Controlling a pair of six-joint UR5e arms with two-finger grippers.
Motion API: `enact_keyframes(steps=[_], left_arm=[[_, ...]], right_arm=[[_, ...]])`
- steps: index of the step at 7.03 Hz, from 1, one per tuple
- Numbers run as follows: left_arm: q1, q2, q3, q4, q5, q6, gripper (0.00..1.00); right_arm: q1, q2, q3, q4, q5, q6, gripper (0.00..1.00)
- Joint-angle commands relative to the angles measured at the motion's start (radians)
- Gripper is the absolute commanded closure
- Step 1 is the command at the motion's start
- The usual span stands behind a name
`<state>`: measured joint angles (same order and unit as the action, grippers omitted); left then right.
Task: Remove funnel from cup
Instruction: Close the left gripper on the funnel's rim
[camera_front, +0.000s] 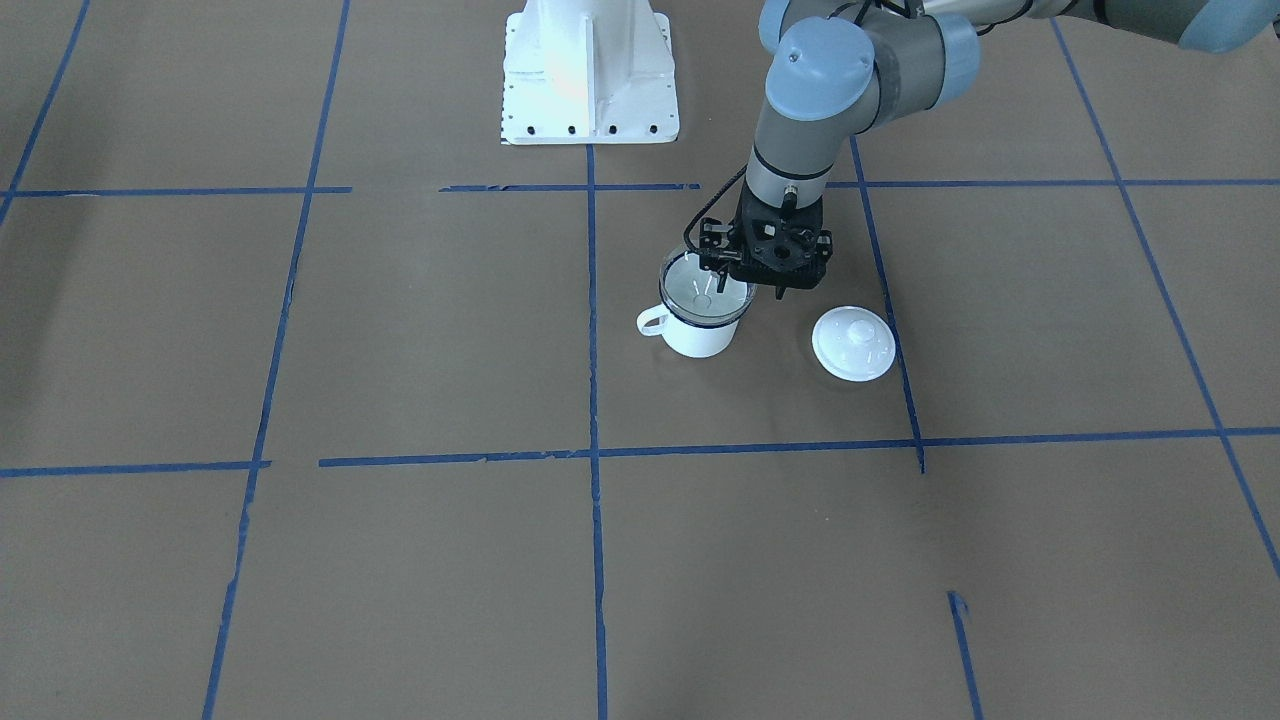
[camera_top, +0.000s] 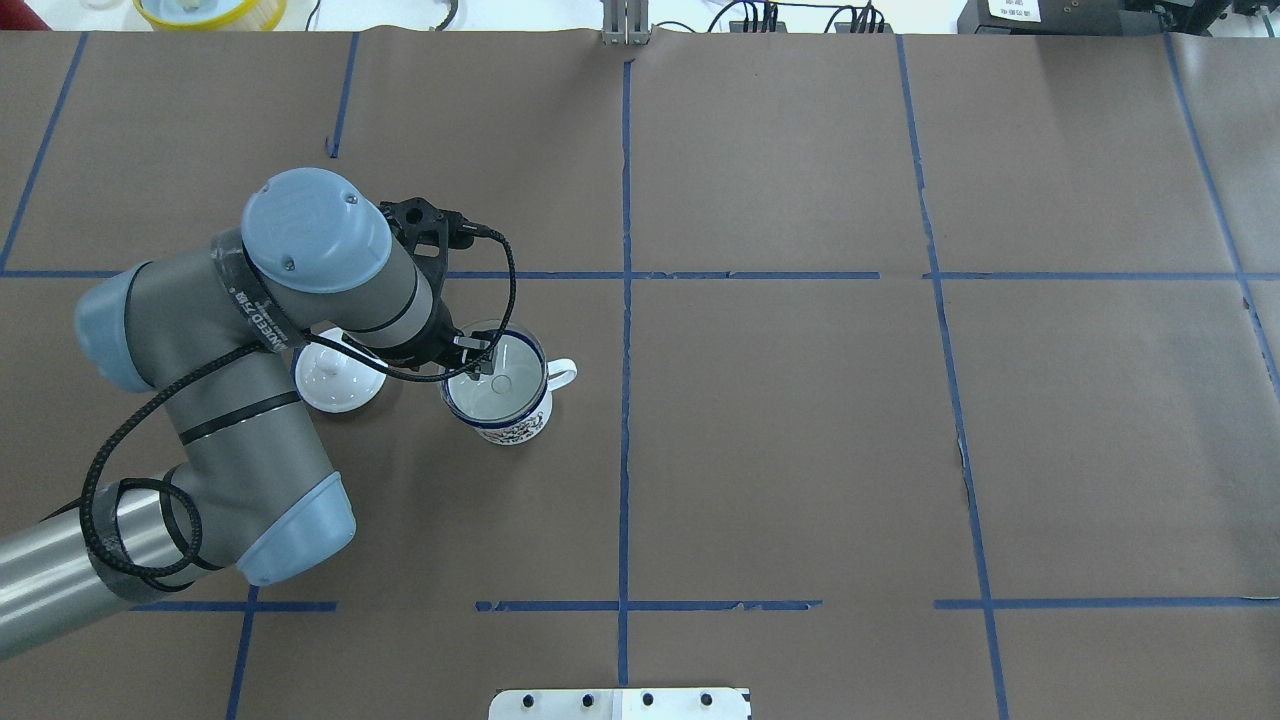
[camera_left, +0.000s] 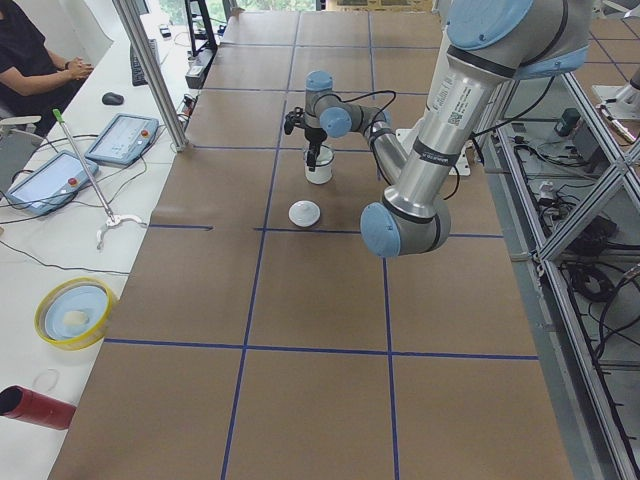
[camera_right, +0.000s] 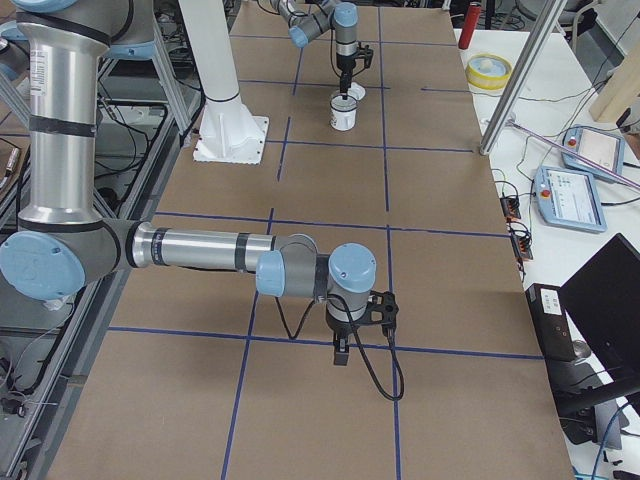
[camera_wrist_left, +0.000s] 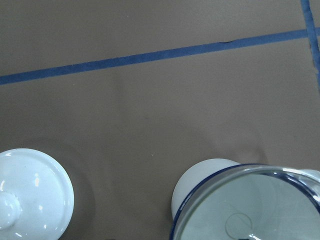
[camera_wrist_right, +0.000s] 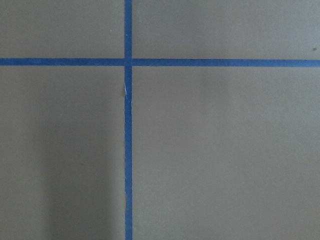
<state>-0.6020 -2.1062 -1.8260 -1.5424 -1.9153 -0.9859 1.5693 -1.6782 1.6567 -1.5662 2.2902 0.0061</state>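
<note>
Funnel (camera_top: 510, 385) is sitting in the cup (camera_top: 515, 430), cone resting on the blue rim, spout down inside. Cup is standing upright on the table (camera_top: 800, 450), handle pointing to 3 o'clock in the overhead view. Lid (camera_top: 335, 378) is lying at the cup's 9 o'clock, near but apart.

L gripper (camera_top: 474, 357) is hanging at the funnel's edge around 9–10 o'clock, w/ one finger dipping inside the cone; the other is hiding under the wrist. Can't tell if the jaws are pinching the wall or just straddling it. R gripper (camera_right: 341, 352) is hanging over bare table well apart. It's showing only in the side view, jaws wide open.

Risks, as I'm reading it:
- Any grip is landing on a thin, slick, sloped wall at one side only. Funnel is prob. going to tilt or slip on the lift, dropping back or rolling off.
- If the cone is wedging in the rim, the light cup is likely coming up w/ it, then falling & tipping.
- Any sideways pull before the spout is clearing the rim is going to drag or topple the cup. Toward 9 o'clock it'd knock the lid.
- Nothing is bracing the cup, so a straight vertical lift is looking safest.
</note>
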Motion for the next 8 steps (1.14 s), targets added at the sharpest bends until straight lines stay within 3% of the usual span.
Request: enact_keyframes(steps=[1,4,8], left_arm=[[0.001,0.000,-0.006,0.001,-0.001,0.001,1.00],[0.001,-0.002,-0.021,0.001,-0.008,0.003,1.00],[-0.067,-0.002,-0.070,0.018,-0.086,0.018,1.00]], right_arm=[[0.000,0.000,0.000,0.000,0.000,0.000,0.00],[0.000,0.002,0.000,0.000,0.000,0.000,0.00],[0.000,0.000,0.000,0.000,0.000,0.000,0.00]])
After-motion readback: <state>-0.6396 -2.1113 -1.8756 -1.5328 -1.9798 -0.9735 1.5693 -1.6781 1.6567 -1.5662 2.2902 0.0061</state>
